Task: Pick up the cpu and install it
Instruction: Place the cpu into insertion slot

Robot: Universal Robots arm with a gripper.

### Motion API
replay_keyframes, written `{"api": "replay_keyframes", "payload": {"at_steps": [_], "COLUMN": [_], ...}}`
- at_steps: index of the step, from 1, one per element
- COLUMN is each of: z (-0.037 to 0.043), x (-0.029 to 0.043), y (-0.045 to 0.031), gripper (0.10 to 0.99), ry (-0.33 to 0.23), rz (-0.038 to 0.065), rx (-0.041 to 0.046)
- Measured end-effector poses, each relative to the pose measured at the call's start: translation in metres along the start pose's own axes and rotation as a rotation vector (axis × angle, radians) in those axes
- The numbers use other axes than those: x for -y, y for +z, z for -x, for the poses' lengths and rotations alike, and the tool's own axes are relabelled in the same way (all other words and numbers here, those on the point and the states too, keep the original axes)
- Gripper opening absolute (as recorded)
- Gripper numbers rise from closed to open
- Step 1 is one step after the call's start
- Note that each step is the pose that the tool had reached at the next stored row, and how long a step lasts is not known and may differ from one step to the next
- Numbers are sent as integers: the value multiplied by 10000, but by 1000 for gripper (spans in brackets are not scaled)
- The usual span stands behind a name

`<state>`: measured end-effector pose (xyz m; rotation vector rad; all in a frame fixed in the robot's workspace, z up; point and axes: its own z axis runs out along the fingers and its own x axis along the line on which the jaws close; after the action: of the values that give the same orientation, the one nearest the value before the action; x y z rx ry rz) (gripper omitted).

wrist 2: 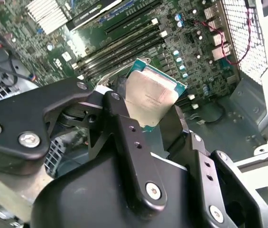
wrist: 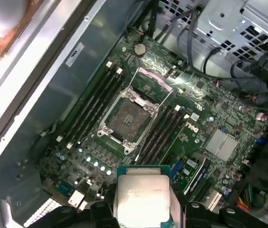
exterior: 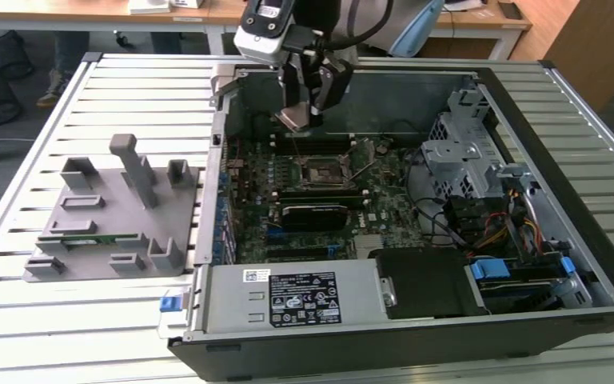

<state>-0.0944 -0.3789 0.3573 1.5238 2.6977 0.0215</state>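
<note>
A: What is the hand (wrist 2: 147, 111) doing right now?

B: It is gripping the cpu (wrist 2: 150, 95), with its two black fingers (wrist 2: 124, 123) closing on opposite edges. I'd say the edge hold is keeping the silver top and the contact side free of the pads.

A: And where is the chip sitting?

B: It isn't sitting anywhere. It is hanging in the air inside the open computer case (exterior: 392, 352), above the motherboard (wrist: 198, 102), touching nothing but the fingers. In the exterior view it is looking a little tilted rather than level.

A: Is it over the socket?

B: Near, not over. In the first wrist view the socket (wrist: 126, 118) is lying beyond the chip, with rows of memory slots (wrist: 88, 107) flanking it. Its metal bracket (wrist: 152, 80) is standing swung back, which I take to be leaving the seat exposed for a chip.

A: What are you failing to make out?

B: The chip's underside is facing away from every camera, and the hand's body is covering its near edge. The socket's contacts are too fine to judge, and I can't tell whether any corner mark is lining up.

A: Anything farther off?

B: Outside the case, on the exterior view's left, a grey holder (exterior: 115, 216) is resting on the slatted worktop (exterior: 61, 336), carrying a green memory stick (exterior: 89, 238). The arm is blocking part of the case's far wall.
</note>
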Motion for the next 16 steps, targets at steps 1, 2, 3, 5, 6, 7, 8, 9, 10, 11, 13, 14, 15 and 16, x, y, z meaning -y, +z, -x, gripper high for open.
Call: {"api": "replay_keyframes", "payload": {"at_steps": [1, 2, 3, 5, 6, 7, 8, 9, 10, 11, 13, 14, 15, 16], "z": [0, 0, -1, -2, -2, -2, -3, -3, -4, -4, -3, 4, 15, 29], "x": [0, 1, 1, 2, 3, 3, 4, 4, 4, 3, -20, -51, -87, -131], "y": [5, 11, 18, 59, 71, 84, 96, 105, 114, 120, 136, 145, 154, 166], "gripper": [525, 525, 525, 525, 525, 525, 525, 525, 525, 525, 525, 525, 525, 525], "ry": [172, 363, 544, 1290, 1466, 1644, 1821, 1979, 2136, 2271, 2393, 2393, 2390, 2390], "rz": [-5, -10, -16, -46, -51, -56, -63, -69, -76, -83, -87, -91, -98, -105], "rx": [6, 11, 17, 59, 66, 72, 78, 87, 96, 103, 107, 104, 102, 99]}}
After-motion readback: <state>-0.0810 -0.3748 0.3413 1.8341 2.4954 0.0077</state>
